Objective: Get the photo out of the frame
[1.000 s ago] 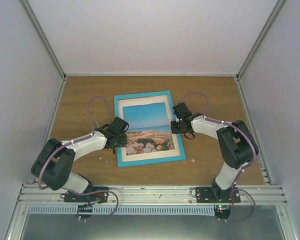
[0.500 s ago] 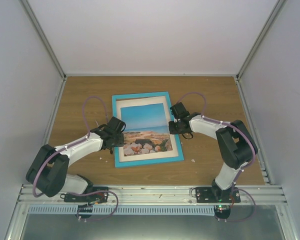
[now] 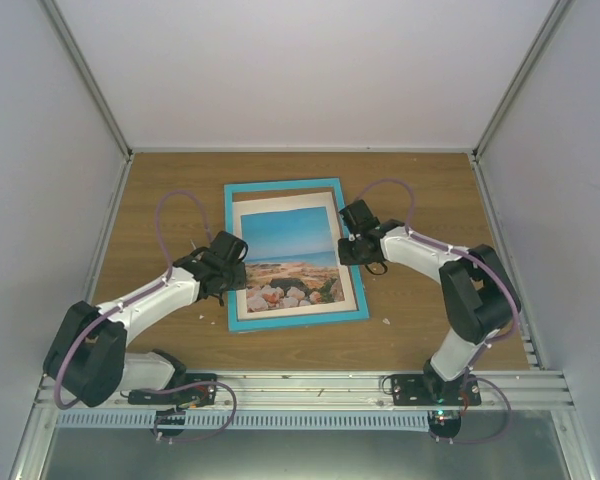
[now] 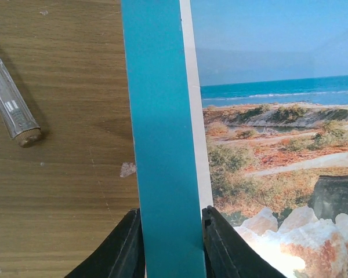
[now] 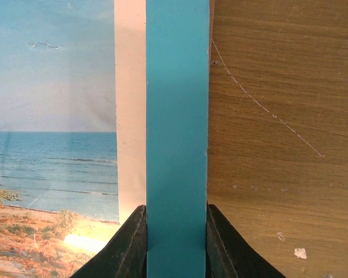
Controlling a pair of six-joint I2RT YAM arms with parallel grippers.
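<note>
Where the wooden counter (image 3: 420, 200) carries the work, the frame (image 3: 300, 318) is held a little above its centre, turquoise front facing up, with its long sides running away from the arm bases. Inside the frame sits the white mat board (image 3: 285, 204), and the photo (image 3: 290, 255) is in place within the mat cut-out: blue sky above, a strip of sea, rocks below. The left gripper (image 3: 232, 272) is closed across the left rail of the frame near its lower half; the left wrist view shows one finger (image 4: 130, 246) against the outer edge of the rail, over the counter, and the other against the inner edge, over the mat board. The right gripper (image 3: 348, 240) is closed across the right rail in the same manner, with both fingers touching the rail edges in the right wrist view. A short translucent grey tube (image 4: 11, 107) lies on the counter, apart from the left rail. A pale chip (image 4: 127, 169) lies just beside that rail, and another chip (image 3: 386, 321) lies near the lower right corner of the frame.
</note>
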